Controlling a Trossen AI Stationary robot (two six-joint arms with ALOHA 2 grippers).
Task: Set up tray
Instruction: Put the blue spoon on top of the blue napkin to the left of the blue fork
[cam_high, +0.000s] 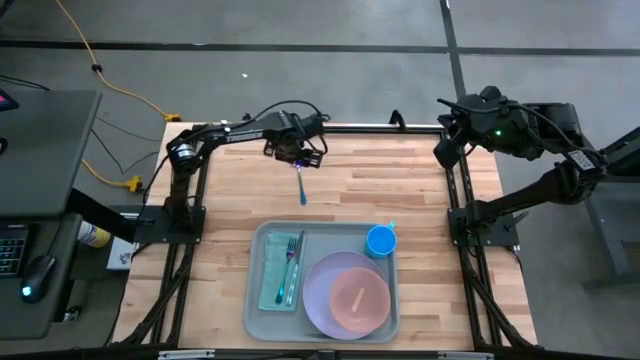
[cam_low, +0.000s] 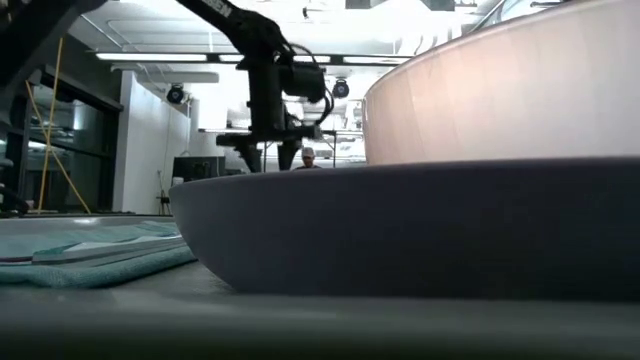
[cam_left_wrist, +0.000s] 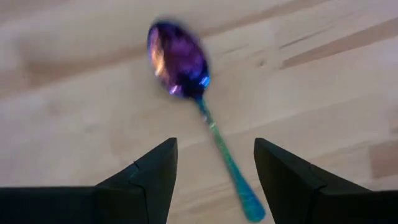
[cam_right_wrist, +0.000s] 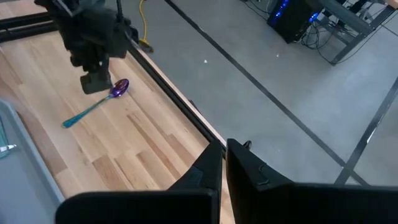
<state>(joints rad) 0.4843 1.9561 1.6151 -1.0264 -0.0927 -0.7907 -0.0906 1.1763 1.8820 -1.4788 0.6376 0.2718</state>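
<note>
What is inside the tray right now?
Inside the tray: a teal napkin with a fork on it, a lavender plate holding a pink bowl, and a blue cup. Whatever lies beneath the plate is covered.

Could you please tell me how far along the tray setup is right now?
Done: the pale grey-green plastic tray holds napkin, fork, plate and blue cup. In hand: the open left gripper hovers over the iridescent spoon lying on the wooden table. Left: gripping and placing it.

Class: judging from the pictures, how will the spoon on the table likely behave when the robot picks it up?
The spoon looks like shiny metal, so probably stiff and somewhat slippery. Its thin handle lies flat on the wooden table, likely hard to get under. The rounded bowl may let it rock or pivot.
</note>
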